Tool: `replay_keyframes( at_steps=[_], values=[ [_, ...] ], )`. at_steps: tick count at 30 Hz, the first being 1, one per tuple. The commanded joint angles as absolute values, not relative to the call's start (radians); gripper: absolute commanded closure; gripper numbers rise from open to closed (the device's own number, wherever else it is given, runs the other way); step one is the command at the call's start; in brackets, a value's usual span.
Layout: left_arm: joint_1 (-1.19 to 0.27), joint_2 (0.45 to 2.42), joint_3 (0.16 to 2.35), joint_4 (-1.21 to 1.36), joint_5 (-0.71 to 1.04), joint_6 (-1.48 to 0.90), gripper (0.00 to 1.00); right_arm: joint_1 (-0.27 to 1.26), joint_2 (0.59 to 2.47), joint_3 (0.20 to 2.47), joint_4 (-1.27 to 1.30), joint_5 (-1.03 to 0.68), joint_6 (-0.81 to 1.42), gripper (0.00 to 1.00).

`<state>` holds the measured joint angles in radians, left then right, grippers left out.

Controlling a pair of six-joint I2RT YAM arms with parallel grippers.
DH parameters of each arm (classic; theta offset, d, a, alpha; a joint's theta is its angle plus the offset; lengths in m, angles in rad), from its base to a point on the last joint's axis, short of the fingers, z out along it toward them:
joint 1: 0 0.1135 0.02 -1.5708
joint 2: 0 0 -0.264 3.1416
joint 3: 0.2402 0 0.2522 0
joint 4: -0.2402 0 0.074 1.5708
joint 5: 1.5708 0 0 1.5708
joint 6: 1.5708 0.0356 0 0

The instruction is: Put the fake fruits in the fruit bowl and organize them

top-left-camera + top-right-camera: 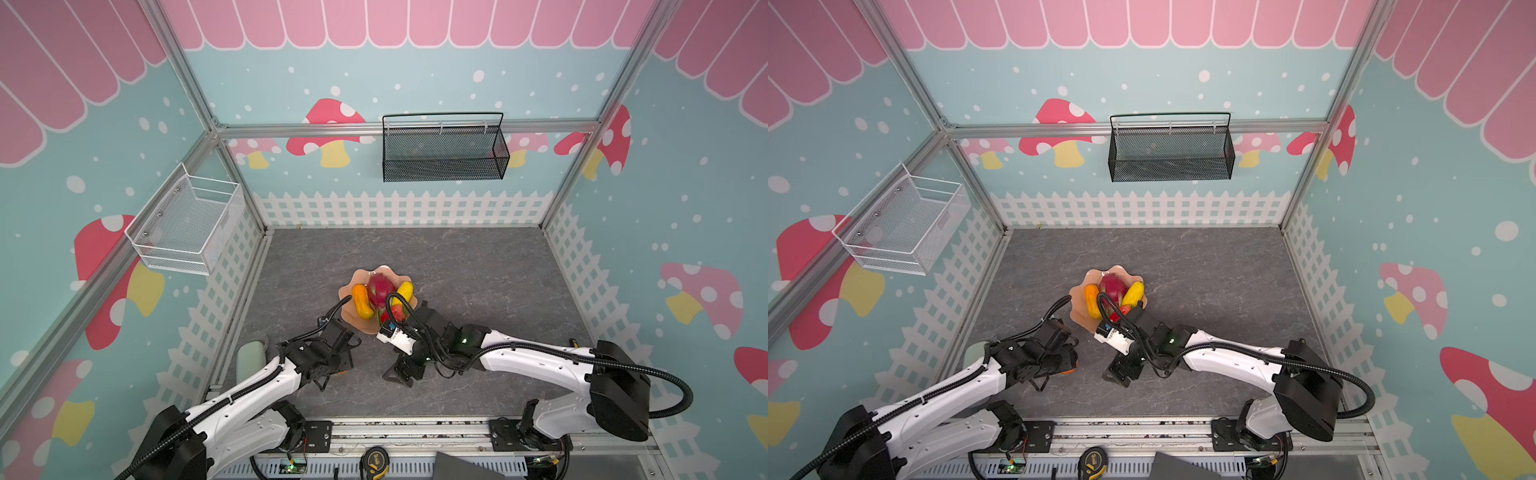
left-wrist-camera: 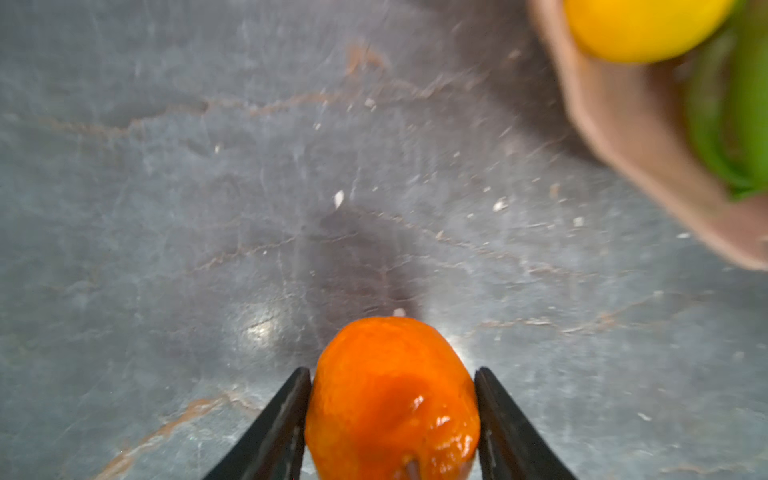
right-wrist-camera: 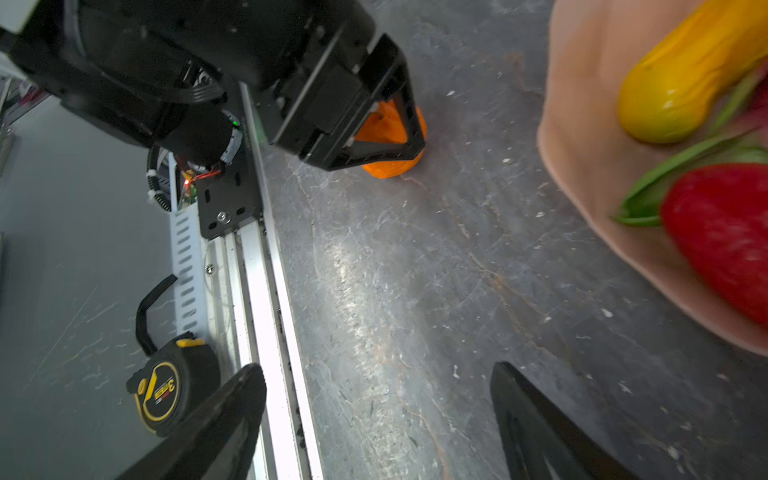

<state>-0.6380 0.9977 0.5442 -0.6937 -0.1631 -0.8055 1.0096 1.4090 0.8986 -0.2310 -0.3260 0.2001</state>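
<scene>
Left gripper (image 2: 392,372): jaws closed against small orange (image 2: 386,415), which was held just above the grey table (image 1: 457,270) near the fruit bowl (image 1: 362,325).
Bowl: held mango (image 1: 360,302), dragon fruit (image 1: 380,289), strawberry (image 1: 397,312) and yellow bumpy fruit (image 1: 405,289).
Right gripper (image 3: 376,369): jaws stood wide and empty.

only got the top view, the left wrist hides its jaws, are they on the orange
Observer: Yes. The left wrist view shows the left jaws pressed against both sides of the orange.
Operator: is it lifted or on the table
Observer: It looks lifted. In the right wrist view it is held just above the table, apart from the bowl.
</scene>
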Motion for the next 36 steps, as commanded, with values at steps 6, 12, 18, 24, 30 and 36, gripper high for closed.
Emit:
replay_keyframes(
  at_steps=[6, 12, 18, 24, 30, 36],
  values=[
    [-0.642, 1.136, 0.772, -0.536, -0.154, -0.686, 0.42, 0.884, 1.368, 0.881, -0.146, -0.22, 0.294, 0.12],
    [-0.642, 1.309, 0.886, -0.486, -0.165, -0.64, 0.42, 0.866, 1.353, 0.846, -0.138, -0.247, 0.306, 0.12],
    [-0.639, 1.419, 0.935, -0.462, -0.165, -0.62, 0.4, 0.865, 1.344, 0.826, -0.138, -0.248, 0.311, 0.12],
    [-0.636, 1.469, 0.952, -0.443, -0.174, -0.608, 0.35, 0.864, 1.344, 0.824, -0.139, -0.253, 0.312, 0.12],
    [-0.636, 1.46, 0.953, -0.44, -0.176, -0.596, 0.18, 0.864, 1.34, 0.828, -0.143, -0.249, 0.311, 0.12],
    [-0.635, 1.337, 0.933, -0.433, -0.227, -0.548, 0.0, 0.792, 1.29, 0.809, -0.122, -0.209, 0.389, 0.12]
  ],
)
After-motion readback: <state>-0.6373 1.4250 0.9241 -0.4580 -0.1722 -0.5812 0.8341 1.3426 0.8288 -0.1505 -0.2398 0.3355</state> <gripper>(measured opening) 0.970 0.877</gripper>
